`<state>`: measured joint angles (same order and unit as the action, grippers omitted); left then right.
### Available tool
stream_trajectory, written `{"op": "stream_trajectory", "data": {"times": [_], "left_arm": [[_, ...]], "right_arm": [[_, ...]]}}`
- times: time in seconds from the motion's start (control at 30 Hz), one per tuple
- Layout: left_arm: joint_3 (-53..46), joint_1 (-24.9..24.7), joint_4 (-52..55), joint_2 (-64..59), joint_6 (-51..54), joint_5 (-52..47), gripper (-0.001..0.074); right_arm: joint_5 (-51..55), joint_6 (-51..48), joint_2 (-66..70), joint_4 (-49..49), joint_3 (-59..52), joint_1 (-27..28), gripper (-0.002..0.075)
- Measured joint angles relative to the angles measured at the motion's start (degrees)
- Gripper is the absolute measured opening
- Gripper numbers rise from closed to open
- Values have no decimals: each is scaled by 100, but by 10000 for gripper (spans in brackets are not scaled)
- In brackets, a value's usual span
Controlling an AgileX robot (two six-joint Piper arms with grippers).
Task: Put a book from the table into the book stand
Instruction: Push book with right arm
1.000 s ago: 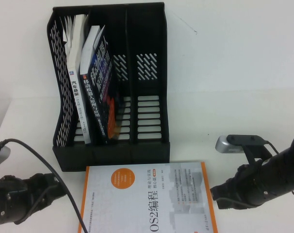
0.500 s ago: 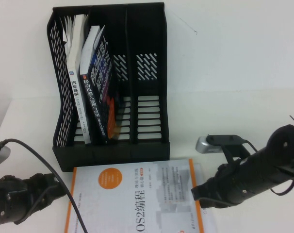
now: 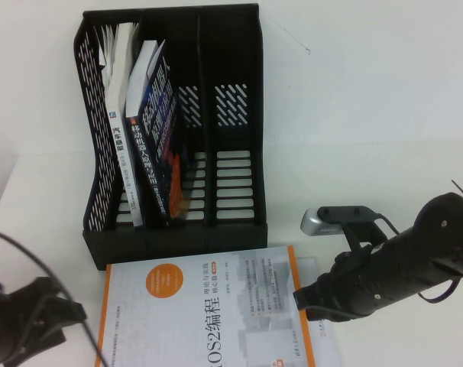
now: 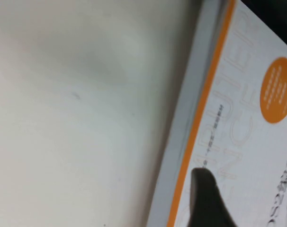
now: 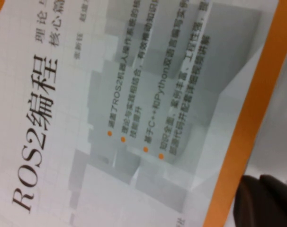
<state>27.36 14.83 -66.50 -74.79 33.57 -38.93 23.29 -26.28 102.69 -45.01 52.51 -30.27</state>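
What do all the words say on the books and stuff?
"ROS2编程": big title on the white and orange book on the table, the right end effector at its edge and the left end effector beside it.
Its small lines: "理论与实践", "核心篇", "涵盖了ROS2机器人操作系统" and "基于C++和Python双语言编写实例" readable, some others blurred.
White book and blue book in the stand: spine text too small.

One black plastic three-slot book stand (image 3: 231, 153) at twelve o'clock holds two upright books: one white-spined (image 3: 118, 145), one dark blue (image 3: 157, 138). One orange-edged white ROS book (image 3: 201, 313) lies at six o'clock. Two grippers: left (image 3: 59, 317) at eight, right (image 3: 308, 300) at four
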Motion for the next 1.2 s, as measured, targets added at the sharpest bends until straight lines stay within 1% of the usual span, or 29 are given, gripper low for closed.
{"op": "stream_trajectory", "data": {"times": [0.1,0.2,0.27,0.33,0.47,0.57,0.7,1.0,1.2], "left_arm": [[0,460,-185,-204,308,-358,342],[3,657,-271,-317,501,-569,342],[3,693,-271,-394,553,-618,346],[3,701,-261,-502,562,-643,365],[3,701,-223,-724,567,-684,453],[3,701,-223,-861,588,-768,484],[13,701,-223,-978,640,-794,495],[128,701,-200,-1202,660,-486,499],[470,701,-189,-1717,946,-943,499]], "right_arm": [[-24,-345,0,-261,0,0,2],[-28,-646,0,-587,0,0,2],[-37,-773,0,-706,0,0,2],[-37,-846,14,-770,0,0,2],[-107,-967,228,-911,3,-24,2],[-183,-1192,464,-1017,25,-105,2],[-311,-1316,536,-1156,87,-229,2],[-338,-1362,558,-1256,86,-239,2],[-348,-1406,558,-1256,86,-239,2]]}}
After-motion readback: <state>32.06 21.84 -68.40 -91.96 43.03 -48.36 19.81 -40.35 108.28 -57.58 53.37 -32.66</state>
